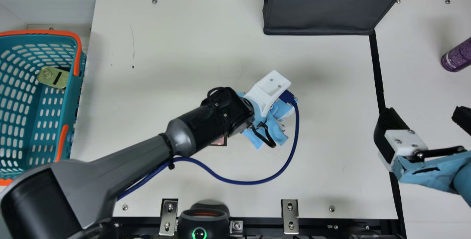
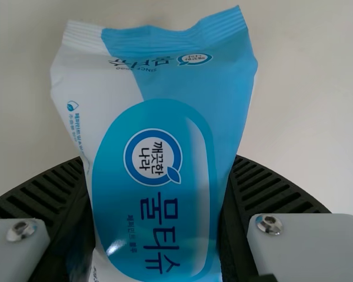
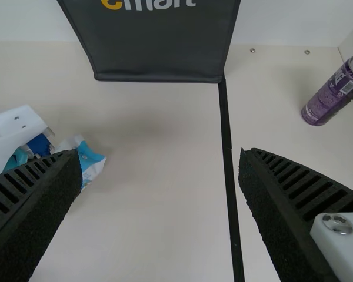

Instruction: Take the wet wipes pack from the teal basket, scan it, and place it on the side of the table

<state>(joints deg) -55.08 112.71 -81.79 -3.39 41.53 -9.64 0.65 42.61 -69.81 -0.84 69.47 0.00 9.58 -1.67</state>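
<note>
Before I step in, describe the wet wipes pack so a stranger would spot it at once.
Over the cream table's middle, find the left gripper. Between its fingers is the wet wipes pack, a crimped-end pouch. Its light blue and white set it apart from the purple can at the right.

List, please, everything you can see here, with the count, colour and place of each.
table: 1, cream, beneath everything
wet wipes pack: 1, blue and white, over the table's middle
basket: 1, teal with orange handles, at the left
tin: 1, gold, inside the basket
bag: 1, black, far edge
can: 1, purple, right side
tape line: 1, black, right of the middle
device: 1, black with a green ring, near edge
cable: 1, blue, along the left arm
left gripper: 1, black and white, fingers around the pack
right gripper: 1, black and white, fingers apart, right side
</note>
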